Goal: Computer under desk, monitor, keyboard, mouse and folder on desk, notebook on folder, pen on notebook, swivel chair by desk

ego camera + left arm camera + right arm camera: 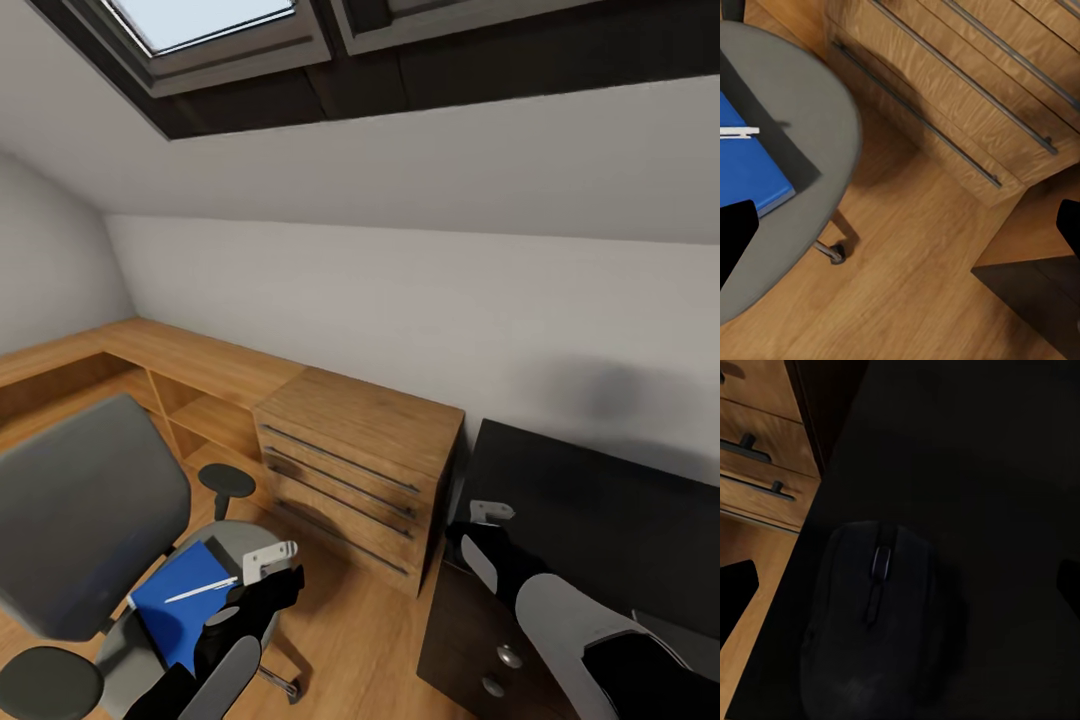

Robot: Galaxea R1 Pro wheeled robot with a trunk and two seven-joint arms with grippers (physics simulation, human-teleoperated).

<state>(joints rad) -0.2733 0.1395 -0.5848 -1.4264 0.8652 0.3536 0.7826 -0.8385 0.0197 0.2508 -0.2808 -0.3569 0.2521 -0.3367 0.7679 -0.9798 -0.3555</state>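
Both grippers look spread and empty: the left gripper hangs lower left over the swivel chair; the right gripper hovers above the black desk. Sliding the blue folder could roll the chair, spilling the pen. A mouse lies beneath the right gripper.

The thin white pen lies on the flat blue folder, which lies on the grey padded swivel chair; right of it stands the light-wood drawer cabinet, then the glossy black desk bearing the dark mouse.
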